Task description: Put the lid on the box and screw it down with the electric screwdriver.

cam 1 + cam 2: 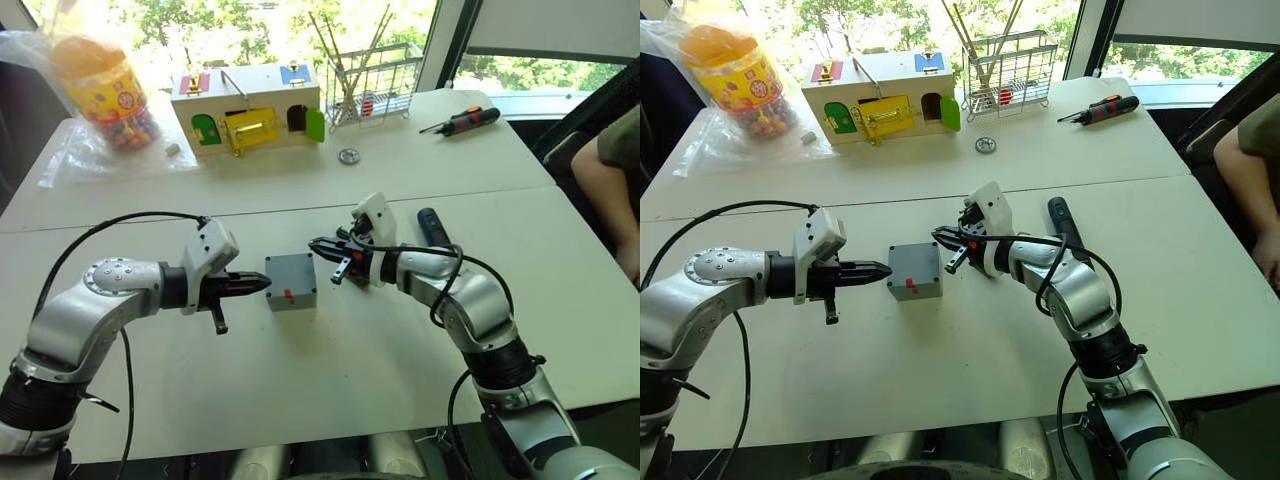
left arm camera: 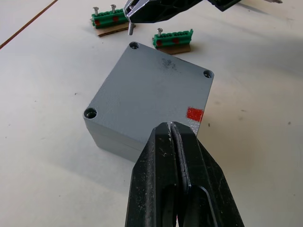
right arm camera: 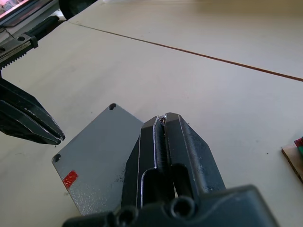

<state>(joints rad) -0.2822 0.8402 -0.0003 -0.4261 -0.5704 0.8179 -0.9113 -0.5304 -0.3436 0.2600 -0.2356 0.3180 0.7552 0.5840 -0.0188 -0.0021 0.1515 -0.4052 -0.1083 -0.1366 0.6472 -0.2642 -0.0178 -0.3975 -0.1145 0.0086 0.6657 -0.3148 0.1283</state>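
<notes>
Left eye view first, reading across the table [image 1: 150,390] from the robot's left. Left claw [image 1: 262,284] points at the box [image 1: 291,290] from just beside its left edge, fingers pressed together and holding nothing; in the left wrist view the tips sit over the near edge, and I cannot tell whether they touch it. Lid [image 2: 151,90] already sits on the box, flush all round, near the middle of the table, a red mark on the side facing the robot. Three corner holes show in the left wrist view and all three look bare, so I judge no screw is in yet.

Right claw [image 1: 318,246] hangs just beyond the box's right far corner, fingers closed on a small screw [image 2: 129,29] whose shank pokes down near the far corner hole. Close behind lie two green screw strips [image 2: 173,39] on cardboard, some screws standing in them.

Further right, the electric screwdriver [image 1: 433,228] lies on the table beside the right forearm, untouched.

So the lidding looks done; what is left is seating screws in the corners and driving them with the power tool. At the far side of the table are a wooden latch box [image 1: 250,115], a wire rack [image 1: 375,85] and a hand screwdriver [image 1: 462,121]
</notes>
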